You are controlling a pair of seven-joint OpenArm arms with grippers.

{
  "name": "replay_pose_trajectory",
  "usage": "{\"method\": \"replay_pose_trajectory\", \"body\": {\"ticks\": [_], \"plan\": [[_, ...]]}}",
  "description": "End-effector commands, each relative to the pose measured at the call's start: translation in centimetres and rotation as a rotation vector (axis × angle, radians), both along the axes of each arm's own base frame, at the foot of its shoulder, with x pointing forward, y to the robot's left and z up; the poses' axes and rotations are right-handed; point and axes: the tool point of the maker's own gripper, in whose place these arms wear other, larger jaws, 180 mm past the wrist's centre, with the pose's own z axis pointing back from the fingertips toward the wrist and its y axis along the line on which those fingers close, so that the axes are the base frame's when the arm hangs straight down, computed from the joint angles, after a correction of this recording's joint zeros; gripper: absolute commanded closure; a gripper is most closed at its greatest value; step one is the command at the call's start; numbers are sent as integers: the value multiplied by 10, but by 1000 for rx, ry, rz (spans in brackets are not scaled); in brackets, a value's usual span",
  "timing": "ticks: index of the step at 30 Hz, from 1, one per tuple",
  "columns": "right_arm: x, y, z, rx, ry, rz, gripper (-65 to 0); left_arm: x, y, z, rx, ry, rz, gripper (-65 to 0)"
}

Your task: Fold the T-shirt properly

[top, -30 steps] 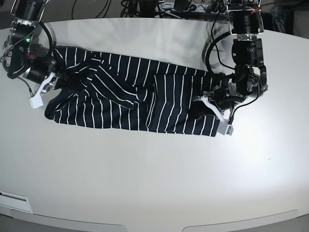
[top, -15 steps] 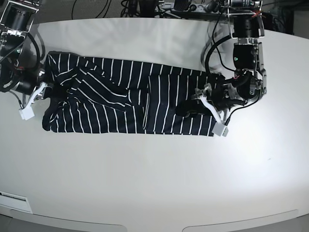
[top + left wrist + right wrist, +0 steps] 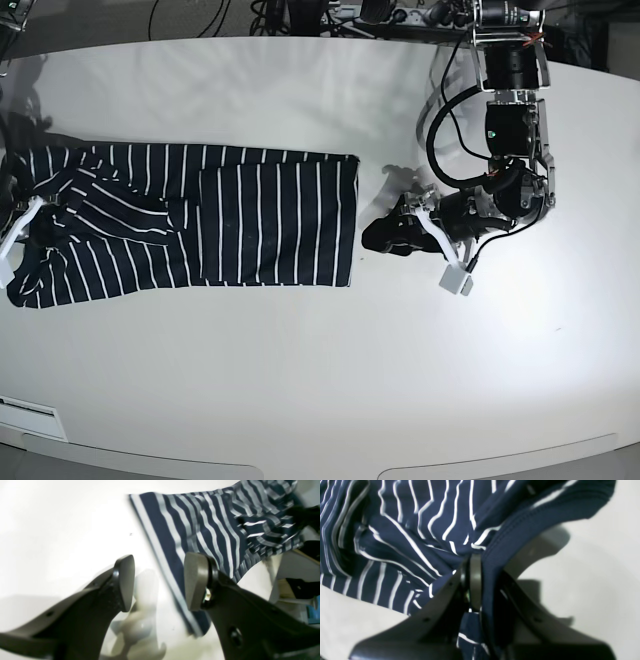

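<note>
The dark navy T-shirt (image 3: 250,220) with thin white stripes lies stretched along the white table (image 3: 300,380), from the far left edge to about the middle. Its right hem is straight and flat; its left part is bunched. My right gripper (image 3: 30,225) at the far left is shut on a fold of the shirt (image 3: 407,530), with the cloth pinched between the jaws (image 3: 475,580). My left gripper (image 3: 385,235) is open and empty, just right of the hem. In the left wrist view the gripper (image 3: 158,580) is open well above the table, with the hem (image 3: 200,530) just ahead.
Cables and equipment (image 3: 350,15) crowd the table's back edge. The left arm's column (image 3: 510,90) stands at the back right. The table's curved front edge (image 3: 300,465) runs along the bottom of the base view.
The right gripper has pulled the shirt well to the left. The left gripper has let go of the right hem and now sits open beside it; the shirt's right half has flattened.
</note>
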Motion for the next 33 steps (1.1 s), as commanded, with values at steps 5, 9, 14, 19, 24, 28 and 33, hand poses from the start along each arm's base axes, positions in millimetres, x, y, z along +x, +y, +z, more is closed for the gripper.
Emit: {"method": "replay_pose_trajectory", "body": {"ticks": [5, 9, 14, 19, 24, 28, 33], "plan": [[16, 25, 60, -52, -191, 65, 0, 5, 13, -6, 107, -26, 10, -336], [12, 77, 90, 69, -292, 203, 0, -6, 23, -24, 136, -18, 54, -336], [-2, 134, 104, 222, -375, 325, 0, -30, 29, -45, 154, 39, 54, -336], [-9, 176, 109, 418, -442, 378, 0, -48, 16, -58, 156, 77, 4, -336], [-11, 205, 109, 560, -498, 377, 0, -56, 0, -62, 156, 89, -48, -336], [-7, 214, 101, 632, -496, 349, 0, -59, -5, -63, 156, 92, -69, -336], [-4, 224, 89, 708, -458, 329, 0, -58, -2, -62, 156, 92, -59, -336]]}}
